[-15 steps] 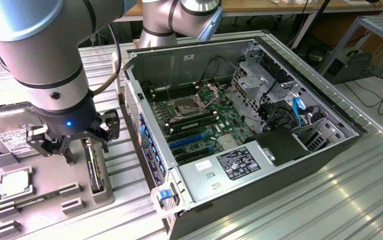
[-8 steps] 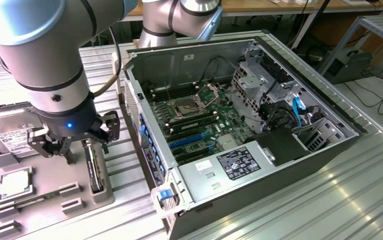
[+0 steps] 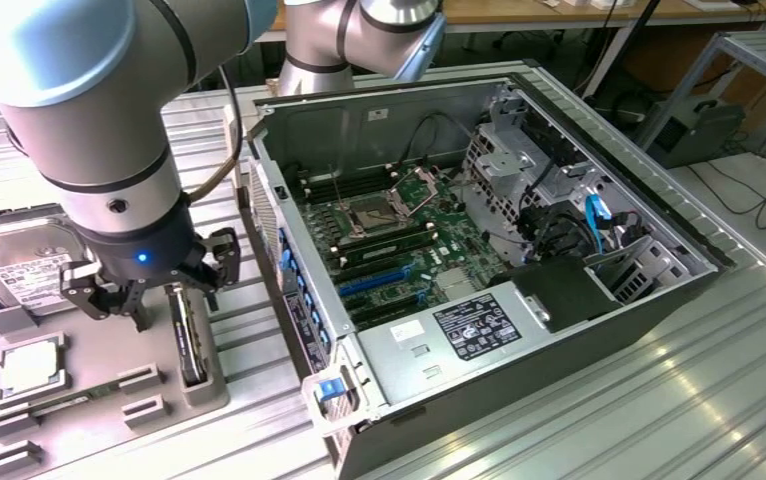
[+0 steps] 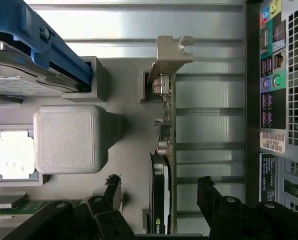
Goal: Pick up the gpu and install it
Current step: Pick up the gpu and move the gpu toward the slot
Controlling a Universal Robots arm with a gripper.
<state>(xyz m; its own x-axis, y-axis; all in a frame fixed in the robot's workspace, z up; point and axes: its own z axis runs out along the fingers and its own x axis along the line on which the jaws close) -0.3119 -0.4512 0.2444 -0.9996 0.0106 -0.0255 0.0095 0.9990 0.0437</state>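
Note:
The gpu (image 3: pixel 192 340) stands on edge in a slot of the grey holder tray (image 3: pixel 90 390), a thin dark slab. In the wrist view the gpu (image 4: pixel 164 150) runs lengthwise between my fingers, its silvery end bracket (image 4: pixel 171 54) at the far end. My gripper (image 3: pixel 156 300) hangs just above the card, open. One fingertip (image 4: pixel 112 187) sits on one side of the card and the other fingertip (image 4: pixel 206 186) on the opposite side, both clear of it. My gripper (image 4: pixel 158 187) holds nothing.
The open computer case (image 3: pixel 397 100) lies at the exterior view's right, its motherboard (image 3: pixel 397 250) with blue slots (image 3: pixel 380 282) exposed. On the tray are a hard drive (image 3: pixel 23 265) and a square chip (image 3: pixel 30 365). The case's rear panel (image 4: pixel 278 100) is close beside the card.

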